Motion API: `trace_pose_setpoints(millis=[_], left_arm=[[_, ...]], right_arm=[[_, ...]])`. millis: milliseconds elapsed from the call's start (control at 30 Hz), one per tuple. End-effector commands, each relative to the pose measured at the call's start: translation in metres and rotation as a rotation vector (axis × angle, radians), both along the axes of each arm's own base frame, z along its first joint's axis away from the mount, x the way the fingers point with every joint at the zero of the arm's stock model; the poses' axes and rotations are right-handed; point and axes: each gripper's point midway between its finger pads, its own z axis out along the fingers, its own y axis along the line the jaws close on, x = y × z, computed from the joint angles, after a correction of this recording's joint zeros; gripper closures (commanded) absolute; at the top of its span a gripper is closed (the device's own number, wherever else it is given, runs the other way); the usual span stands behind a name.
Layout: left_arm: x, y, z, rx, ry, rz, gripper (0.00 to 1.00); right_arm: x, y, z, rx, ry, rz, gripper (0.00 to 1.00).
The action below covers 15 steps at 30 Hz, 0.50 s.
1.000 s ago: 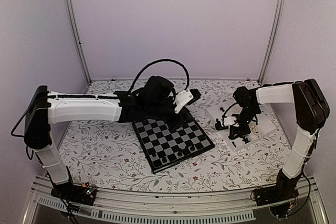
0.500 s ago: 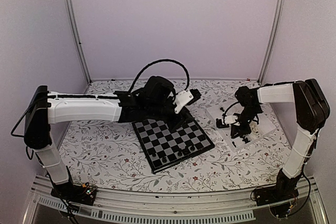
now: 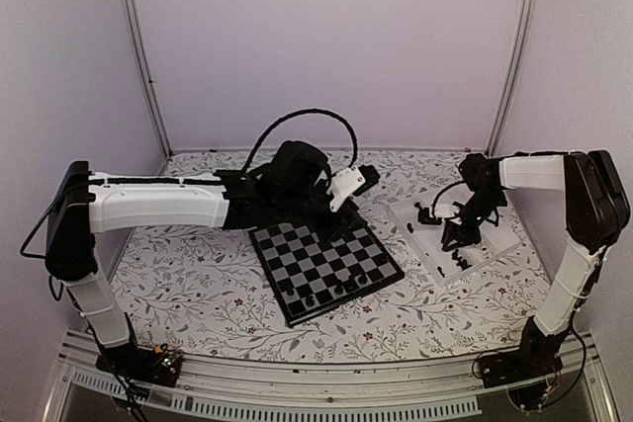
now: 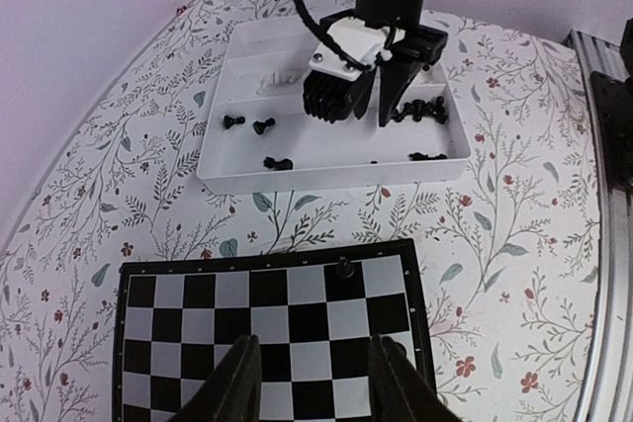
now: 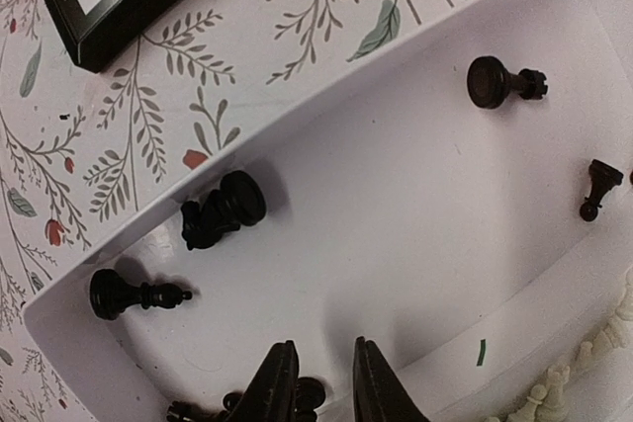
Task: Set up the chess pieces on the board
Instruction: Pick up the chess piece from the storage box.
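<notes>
**Black chessmen mostly in the tray, right tool down among them**

From above, the chessboard [image 3: 326, 266] sits mid-table, turned a little. A few black pieces [image 3: 338, 291] stand along its six o'clock edge. The white tray [image 3: 499, 239] lies at three o'clock from the board, on the floral table cover [image 3: 198, 274]. My left gripper [image 3: 321, 222] hangs over the board's twelve o'clock edge, and my right gripper [image 3: 457, 242] reaches down into the tray.

On the left wrist camera, my fingers are spread about halfway over the squares with nothing between them. A lone black piece [image 4: 345, 267] stands on the board's far row. At twelve o'clock the right tool points into the tray, with loose black figures scattered around it and a cream piece [image 4: 282, 78] at eleven.

On the right wrist camera, my fingers stand a narrow gap apart. A dark piece [image 5: 309, 397] sits at the tips at six o'clock, cut off by the frame edge, so I cannot tell whether it is pinched. A stubby black piece [image 5: 223, 210] lies toppled at nine o'clock and another toppled piece [image 5: 502, 81] at one o'clock.

I judge these figures to be light, hard and smooth, so they will likely roll when nudged. I would pinch across the waist, just above the base.
</notes>
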Motion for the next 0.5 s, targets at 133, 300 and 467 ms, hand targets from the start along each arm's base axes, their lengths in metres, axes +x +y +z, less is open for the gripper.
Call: trace_pose_setpoints(millis=[133, 300, 467], left_arm=[[0.003, -0.006, 0.002, -0.007, -0.007, 0.003, 0.61], [0.008, -0.012, 0.003, -0.001, 0.021, -0.003, 0.61], [0.008, -0.01, 0.003, -0.001, 0.02, -0.003, 0.61]], right_arm=[[0.018, 0.019, 0.022, 0.063, -0.154, 0.03, 0.62], [0.027, 0.022, 0.03, 0.05, -0.048, -0.031, 0.65], [0.007, -0.007, 0.03, -0.121, -0.045, 0.041, 0.64]])
